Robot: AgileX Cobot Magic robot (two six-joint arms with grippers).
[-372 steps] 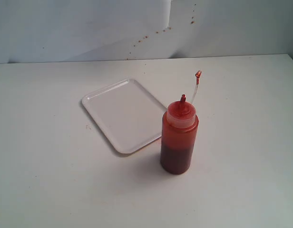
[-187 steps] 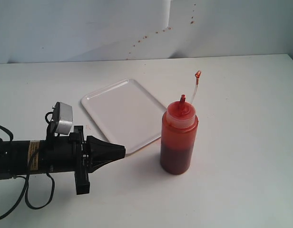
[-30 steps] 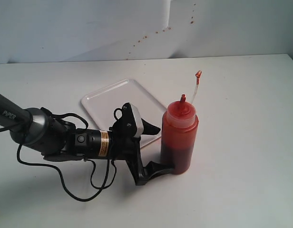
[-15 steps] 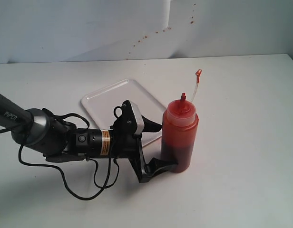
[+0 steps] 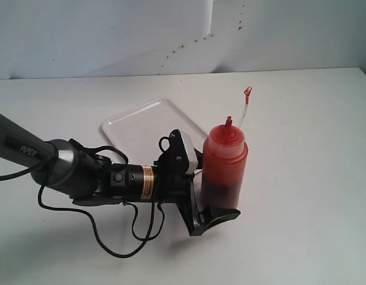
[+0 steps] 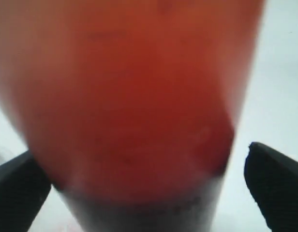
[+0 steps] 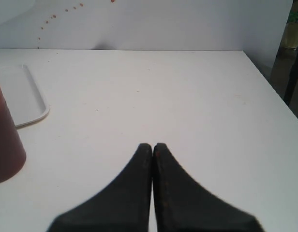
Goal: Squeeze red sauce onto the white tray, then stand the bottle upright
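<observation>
The bottle (image 5: 224, 169) stands upright on the table just right of the white tray (image 5: 144, 127). It is translucent red with darker red sauce in its lower half, and its small cap (image 5: 248, 92) hangs on a strap above. My left gripper (image 5: 217, 199) is open and straddles the bottle's lower part; one finger (image 5: 221, 215) shows in front and the other is hidden behind. In the left wrist view the bottle (image 6: 129, 96) fills the frame between the fingers (image 6: 275, 188), with a gap on one side. My right gripper (image 7: 152, 146) is shut on nothing, away from the bottle (image 7: 4, 145).
The tray (image 7: 23, 96) shows no sauce on it. Small reddish specks mark the white back wall (image 5: 189, 44). The left arm's body and cable (image 5: 111, 237) lie low across the table's front left. The table's right edge (image 7: 270, 82) is in the right wrist view.
My left arm has come in from the left and down, and its shut jaws have opened and moved to either side of the bottle's base. The bottle has stayed upright.
</observation>
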